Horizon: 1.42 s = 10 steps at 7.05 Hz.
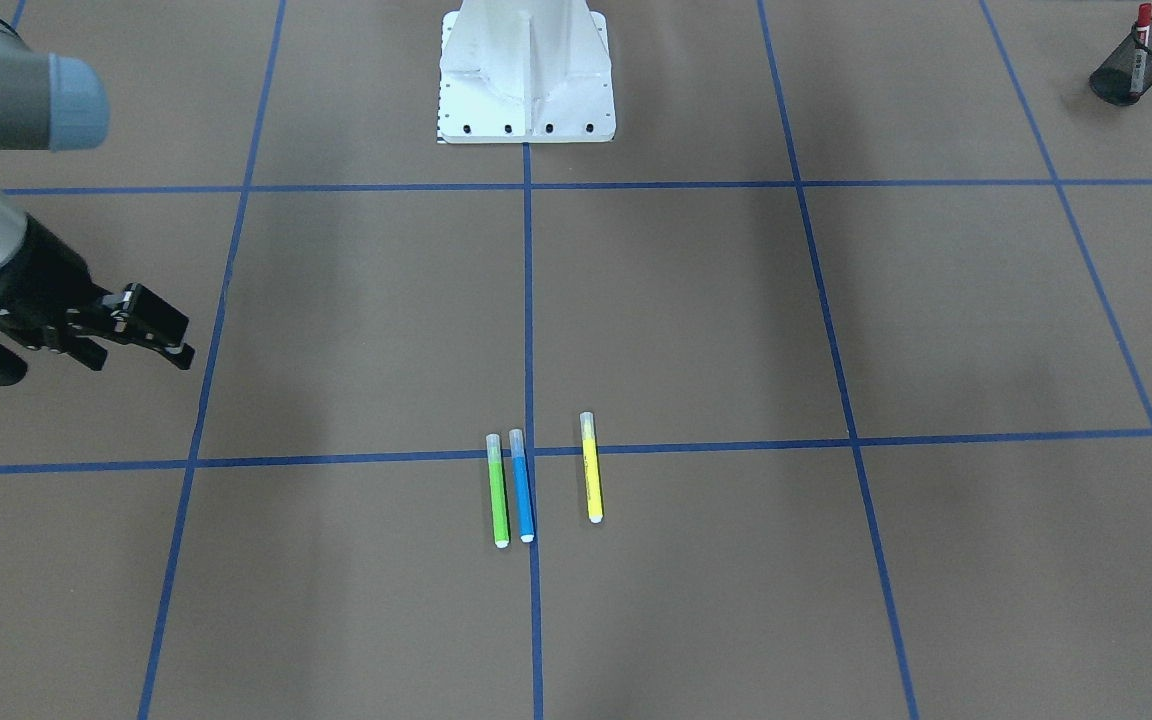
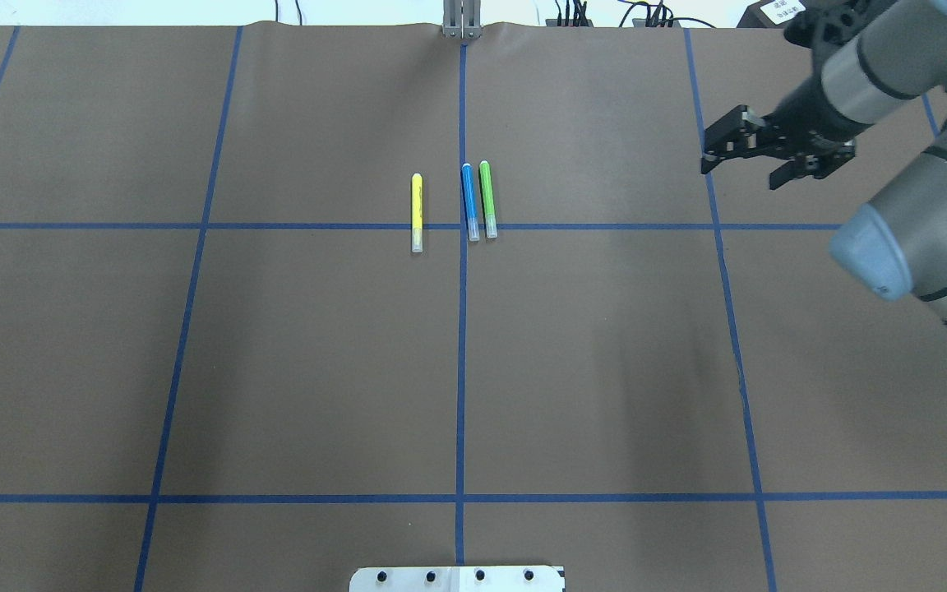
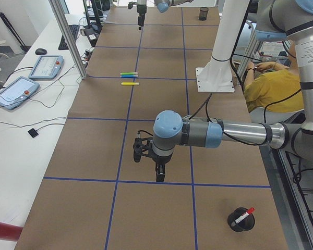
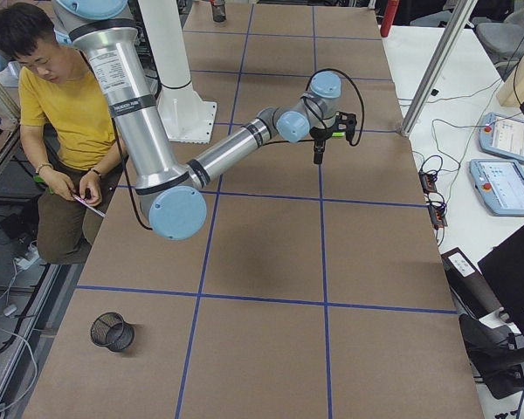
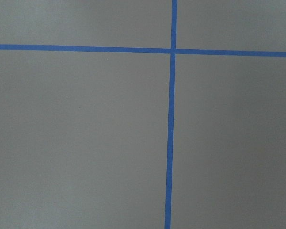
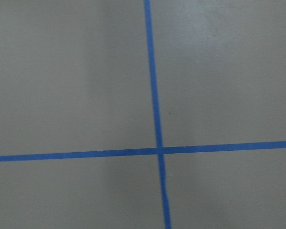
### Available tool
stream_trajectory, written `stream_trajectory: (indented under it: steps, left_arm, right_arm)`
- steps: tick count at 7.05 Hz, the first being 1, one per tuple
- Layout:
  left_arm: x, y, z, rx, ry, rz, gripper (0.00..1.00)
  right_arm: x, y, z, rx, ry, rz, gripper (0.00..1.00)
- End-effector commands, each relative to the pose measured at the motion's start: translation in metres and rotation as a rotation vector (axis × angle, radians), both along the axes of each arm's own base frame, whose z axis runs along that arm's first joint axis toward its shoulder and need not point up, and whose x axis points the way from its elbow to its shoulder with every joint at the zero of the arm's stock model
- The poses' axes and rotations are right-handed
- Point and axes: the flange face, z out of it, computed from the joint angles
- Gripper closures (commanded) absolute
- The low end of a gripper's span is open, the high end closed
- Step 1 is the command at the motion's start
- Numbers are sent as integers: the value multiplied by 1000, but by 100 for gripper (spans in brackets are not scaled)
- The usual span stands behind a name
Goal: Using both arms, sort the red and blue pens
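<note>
Right gripper [image 2: 741, 168] spread wide, empty; left gripper [image 3: 148, 164] impossible to judge as open or closed. Well away from the right gripper: blue marker [image 2: 469, 201] lying flat, green marker [image 2: 487, 199] just beside, yellow marker [image 2: 416, 212] beyond. Near the left gripper: mesh cup [image 3: 233, 221] holding red-capped pen [image 3: 245, 213].

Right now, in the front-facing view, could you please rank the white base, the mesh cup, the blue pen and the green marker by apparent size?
1. white base
2. mesh cup
3. blue pen and green marker: they look alike, so I will not rank them.
</note>
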Motion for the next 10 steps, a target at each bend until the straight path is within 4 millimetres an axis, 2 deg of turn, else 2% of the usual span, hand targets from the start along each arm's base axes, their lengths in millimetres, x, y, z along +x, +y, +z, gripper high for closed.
stream_trajectory:
  steps: [1,2,3,5,6,7,8,10]
  left_arm:
    - [2,0,0,-2,19,1,1]
    - [2,-1,-1,1,19,2,1]
    - [2,-1,0,-1,19,2,1]
    - [2,0,2,-7,31,3,1]
    - [3,0,6,-13,33,3,1]
    - [3,0,7,-14,33,4,1]
    - [3,1,7,-15,33,4,1]
    - [3,1,10,-19,33,6,1]
  right_arm:
    - [-75,19,-64,-16,-28,24,0]
    - [-110,29,-83,-13,-23,41,0]
    - [-155,30,-104,-11,-6,58,0]
    - [-232,3,-136,-21,51,66,0]
    - [-274,-19,-154,-48,95,43,0]
    - [-294,-30,-165,-48,138,9,0]
    - [-297,-33,-168,-25,183,-43,0]
    - [-303,-42,-152,25,225,-111,2]
